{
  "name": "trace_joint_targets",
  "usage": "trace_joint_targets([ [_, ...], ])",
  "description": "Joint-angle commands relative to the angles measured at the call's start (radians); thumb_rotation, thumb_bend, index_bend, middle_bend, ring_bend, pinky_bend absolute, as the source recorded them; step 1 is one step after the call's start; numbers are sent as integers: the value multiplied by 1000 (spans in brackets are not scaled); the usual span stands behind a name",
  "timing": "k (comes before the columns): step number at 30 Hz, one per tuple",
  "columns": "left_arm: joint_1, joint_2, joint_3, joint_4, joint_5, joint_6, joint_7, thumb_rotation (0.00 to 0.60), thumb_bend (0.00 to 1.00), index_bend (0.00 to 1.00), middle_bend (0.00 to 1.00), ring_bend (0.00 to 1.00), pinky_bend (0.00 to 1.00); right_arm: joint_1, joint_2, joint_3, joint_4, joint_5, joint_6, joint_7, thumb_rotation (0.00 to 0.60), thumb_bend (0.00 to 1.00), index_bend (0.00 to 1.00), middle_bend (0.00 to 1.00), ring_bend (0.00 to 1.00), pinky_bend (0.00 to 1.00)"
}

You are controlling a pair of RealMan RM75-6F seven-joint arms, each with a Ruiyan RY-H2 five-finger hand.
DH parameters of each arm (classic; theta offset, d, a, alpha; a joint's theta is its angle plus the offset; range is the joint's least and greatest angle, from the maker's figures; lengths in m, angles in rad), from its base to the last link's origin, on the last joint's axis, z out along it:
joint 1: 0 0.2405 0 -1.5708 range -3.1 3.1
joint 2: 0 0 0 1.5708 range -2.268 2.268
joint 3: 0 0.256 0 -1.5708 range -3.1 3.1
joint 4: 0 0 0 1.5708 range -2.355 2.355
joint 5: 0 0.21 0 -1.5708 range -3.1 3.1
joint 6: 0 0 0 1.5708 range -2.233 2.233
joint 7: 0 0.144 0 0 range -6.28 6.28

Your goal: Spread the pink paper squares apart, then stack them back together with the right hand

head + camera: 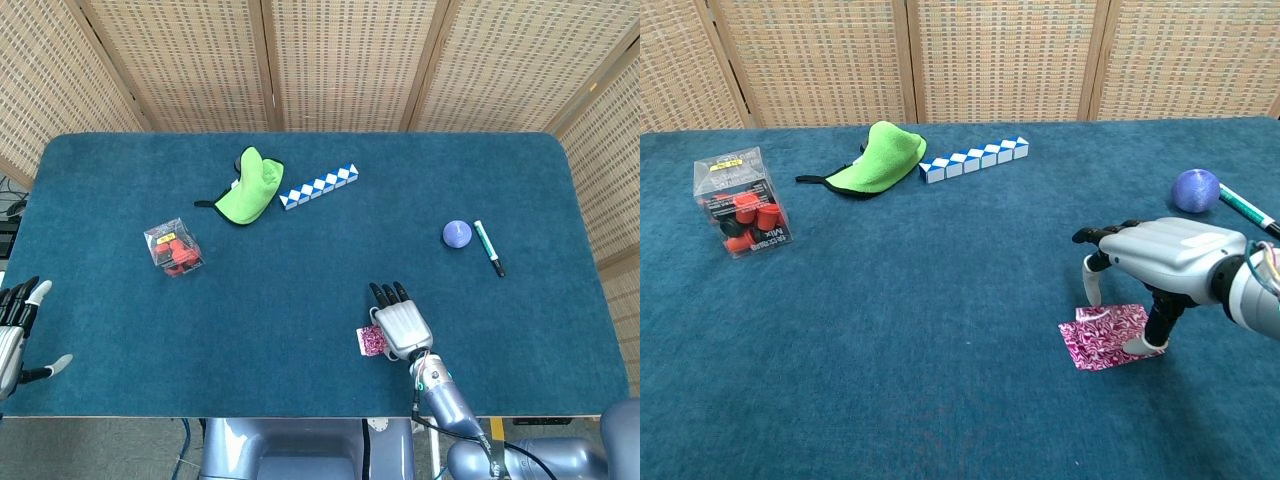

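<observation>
Right hand (1167,258): palm down, fingers arched downward, fingertips (1092,296) lowered to the surface, near the table's front edge. Left hand (14,330): fingers spread, holding nothing, at the front-left corner.

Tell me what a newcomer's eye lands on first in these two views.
The silver right hand stands arched over the pink paper squares near the table's front edge, its fingertips down on the paper. Far back, a bright green cloth lies beside a blue-and-white zigzag block strip, with a clear box of red pieces off to the left. A purple ball and a marker pen sit to the right.
</observation>
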Motion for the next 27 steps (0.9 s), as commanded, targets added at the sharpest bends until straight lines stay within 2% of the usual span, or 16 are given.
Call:
trace_joint_targets([
  [1, 0, 0, 0, 0, 0, 0, 0, 600, 0, 0, 0, 0, 0, 1, -1, -1, 0, 0, 1, 0, 600, 234, 394, 0, 0, 0],
  [27, 0, 0, 0, -1, 0, 0, -1, 600, 0, 0, 0, 0, 0, 9, -1, -10, -11, 6, 6, 12, 600, 208, 317, 0, 0, 0],
])
